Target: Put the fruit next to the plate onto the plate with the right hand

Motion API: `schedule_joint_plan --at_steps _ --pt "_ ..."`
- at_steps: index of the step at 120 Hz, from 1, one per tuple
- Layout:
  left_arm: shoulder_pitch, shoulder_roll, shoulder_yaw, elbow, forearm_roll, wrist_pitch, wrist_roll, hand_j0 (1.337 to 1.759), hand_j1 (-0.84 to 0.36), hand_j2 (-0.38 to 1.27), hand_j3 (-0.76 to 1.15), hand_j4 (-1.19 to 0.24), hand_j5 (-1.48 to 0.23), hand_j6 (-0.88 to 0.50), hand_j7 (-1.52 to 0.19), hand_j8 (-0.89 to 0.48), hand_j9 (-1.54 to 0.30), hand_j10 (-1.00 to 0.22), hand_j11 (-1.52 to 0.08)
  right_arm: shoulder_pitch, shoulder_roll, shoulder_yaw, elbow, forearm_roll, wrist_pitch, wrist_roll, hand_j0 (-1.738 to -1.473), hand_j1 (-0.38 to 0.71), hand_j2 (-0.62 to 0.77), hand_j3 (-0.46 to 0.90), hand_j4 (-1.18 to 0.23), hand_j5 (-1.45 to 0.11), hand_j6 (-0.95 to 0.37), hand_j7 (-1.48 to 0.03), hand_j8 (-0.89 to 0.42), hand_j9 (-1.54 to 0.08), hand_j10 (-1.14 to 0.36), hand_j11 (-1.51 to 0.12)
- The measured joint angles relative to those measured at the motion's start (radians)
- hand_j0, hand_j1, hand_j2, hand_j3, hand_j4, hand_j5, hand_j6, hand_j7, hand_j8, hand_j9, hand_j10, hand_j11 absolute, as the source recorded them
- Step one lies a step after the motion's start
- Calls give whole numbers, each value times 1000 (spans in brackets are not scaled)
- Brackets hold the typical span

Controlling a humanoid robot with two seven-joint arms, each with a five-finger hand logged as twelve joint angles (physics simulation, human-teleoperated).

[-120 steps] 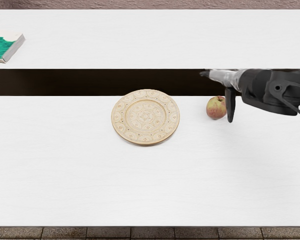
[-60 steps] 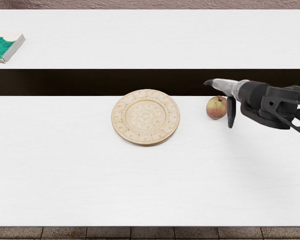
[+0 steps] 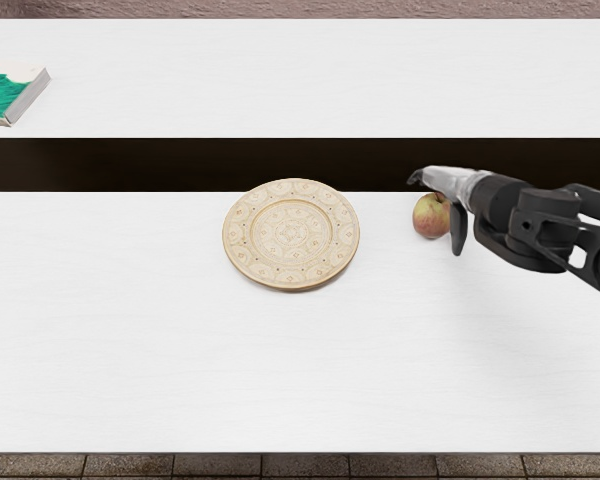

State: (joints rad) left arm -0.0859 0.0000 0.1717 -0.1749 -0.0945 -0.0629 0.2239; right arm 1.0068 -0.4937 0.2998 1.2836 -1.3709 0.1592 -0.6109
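Apple [image 3: 432, 215] lies on tabletop [image 3: 280, 360] near plate [image 3: 291, 234], on its right side, not on it. Right hand [image 3: 460, 192] is at the apple w/ fingers [image 3: 458, 228] spread wide; contact hard to tell. Book [image 3: 10, 92] top-left is cut off by the edge, cover unreadable.

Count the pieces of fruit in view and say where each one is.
1. The apple lies on the table, right of the plate and apart from it, next to the right hand. None seems hidden.
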Motion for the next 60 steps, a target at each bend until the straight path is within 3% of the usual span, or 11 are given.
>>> schedule_joint_plan --at_steps 60 --pt "0 0 0 0 0 0 0 1658 349 0 0 0 0 0 0 0 0 0 0 1 1 -11 -15 -9 -26 0 -1658 -129 -35 0 -189 -241 -191 -240 -189 -240 -188 -240"
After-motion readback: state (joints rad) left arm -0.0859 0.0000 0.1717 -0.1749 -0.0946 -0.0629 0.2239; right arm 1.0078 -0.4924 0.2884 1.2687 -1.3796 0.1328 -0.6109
